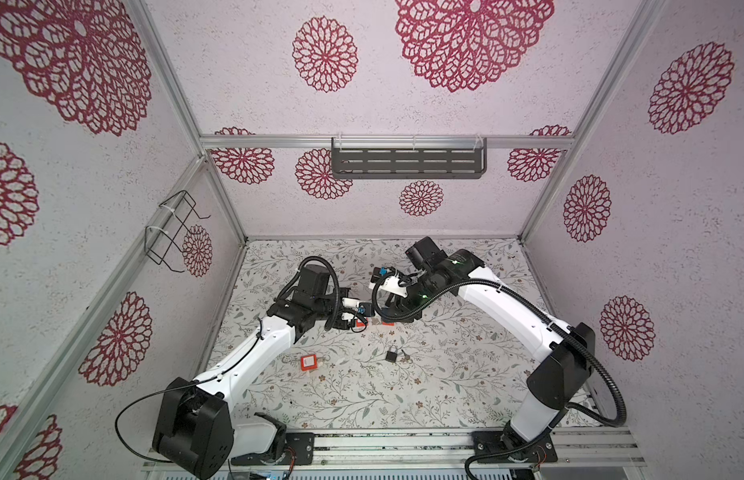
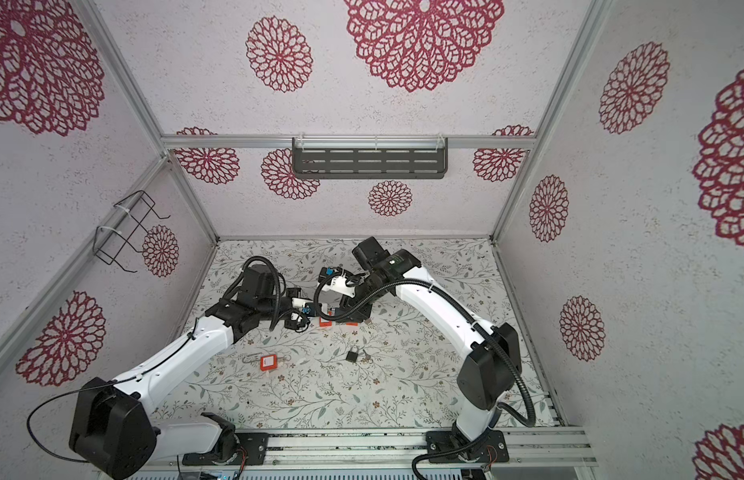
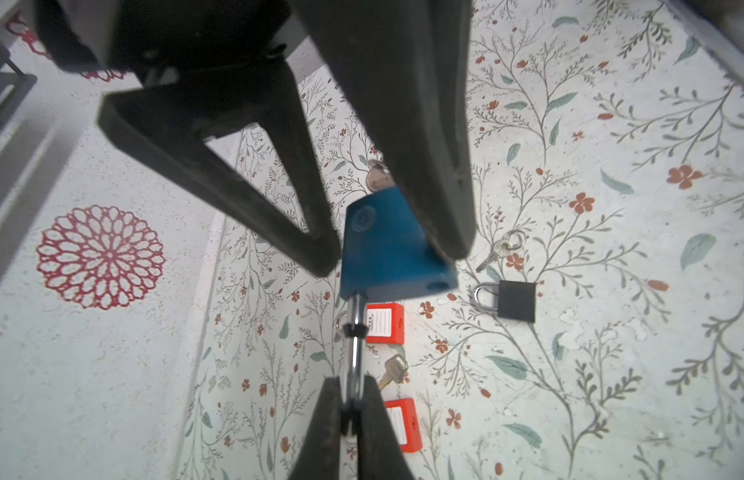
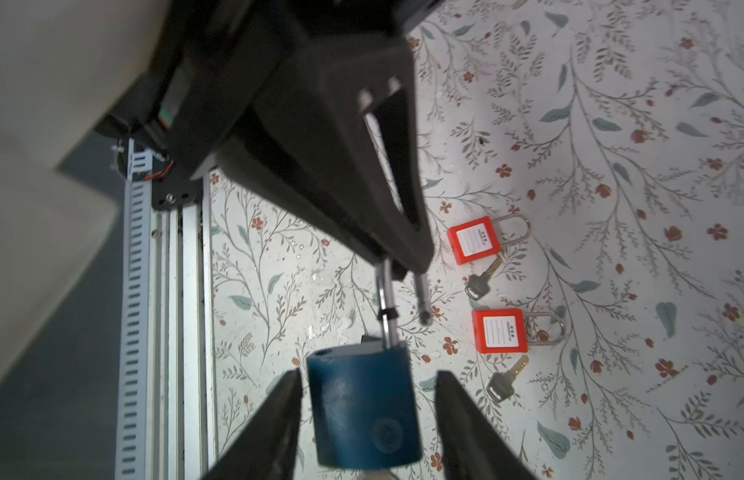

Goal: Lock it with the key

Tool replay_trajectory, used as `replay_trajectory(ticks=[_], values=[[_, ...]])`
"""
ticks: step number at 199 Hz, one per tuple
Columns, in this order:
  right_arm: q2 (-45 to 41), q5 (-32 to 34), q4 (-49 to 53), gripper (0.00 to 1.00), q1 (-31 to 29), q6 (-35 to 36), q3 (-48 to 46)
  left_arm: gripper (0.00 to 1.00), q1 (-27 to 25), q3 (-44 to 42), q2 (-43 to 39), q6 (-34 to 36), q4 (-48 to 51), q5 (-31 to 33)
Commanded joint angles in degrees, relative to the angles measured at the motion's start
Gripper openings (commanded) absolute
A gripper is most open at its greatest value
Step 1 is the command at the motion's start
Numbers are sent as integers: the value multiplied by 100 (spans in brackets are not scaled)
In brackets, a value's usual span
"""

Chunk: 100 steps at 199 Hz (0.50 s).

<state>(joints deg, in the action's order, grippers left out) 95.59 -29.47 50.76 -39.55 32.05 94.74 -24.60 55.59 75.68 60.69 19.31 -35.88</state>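
My left fingers are pressed together on the silver shackle of the blue padlock, pinching it near its bend and holding the lock in the air above the floral surface. The shackle stands open: one leg runs into the blue body, while the other leg's free end hangs clear beside it, and the hole in the body's top is empty.

My right fingers are spread, one on each side of the blue body. The right wrist view shows a gap on both sides, so they do not grip it. A silver key sticks out of the end of the body away from the shackle, between my right fingers.

In both top views my two arms meet near the middle of the surface, and the lock itself is hard to pick out there.

Below, on the surface, lie two red padlocks, each with a loose key just beside it. A black padlock lies apart from them, with a small ring of keys near it.
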Motion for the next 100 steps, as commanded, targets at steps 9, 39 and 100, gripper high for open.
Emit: replay_trajectory(ticks=[9,39,100], values=[[-889,93,-1149,72,53,149,-504,0,-22,151,-236,-799,131,-42],[-1362,328,-1548,76,105,81,-1031,0,1,255,-303,-1297,390,-149],[-2098,49,-2263,69,263,98,-2170,0,98,567,-346,-2061,969,-923]])
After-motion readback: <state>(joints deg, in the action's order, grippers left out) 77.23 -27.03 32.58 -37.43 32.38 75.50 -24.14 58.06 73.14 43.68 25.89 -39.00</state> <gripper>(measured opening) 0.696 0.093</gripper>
